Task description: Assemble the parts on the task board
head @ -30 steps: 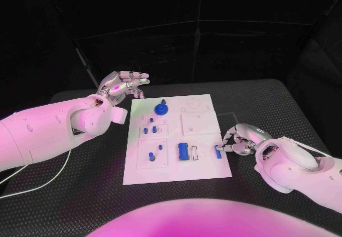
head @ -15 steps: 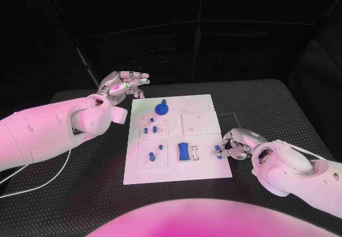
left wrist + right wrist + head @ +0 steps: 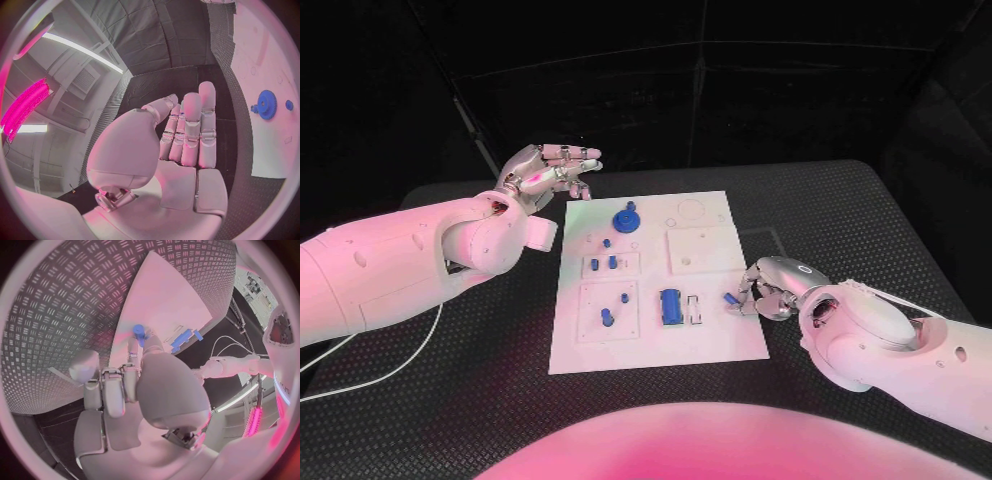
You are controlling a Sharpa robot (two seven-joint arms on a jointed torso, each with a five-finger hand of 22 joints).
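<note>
White rectangular task board [image 3: 718, 345] lying flat at centre of black textured tabletop [image 3: 877, 215]. Blue gear-shaped part [image 3: 627, 219] seated near upper edge of board, also seen in left wrist view [image 3: 267, 104]. Small blue pegs [image 3: 603, 264] standing in left column of board, below gear. Blue rectangular block part [image 3: 671, 305] resting lower centre of board, beside a narrower white frame [image 3: 692, 311].

Right robot hand [image 3: 764, 289] positioned at right edge of board, right of centre in head view, fingers curled together and pinching a small blue cylindrical part [image 3: 731, 299]; same part visible at fingertips in right wrist view [image 3: 139, 333], held just over board surface.

Left robot hand [image 3: 551, 170] raised in upper left of head view, beyond board's upper left corner, clear of all parts; fingers extended, close side by side, holding nothing [image 3: 181, 145].
</note>
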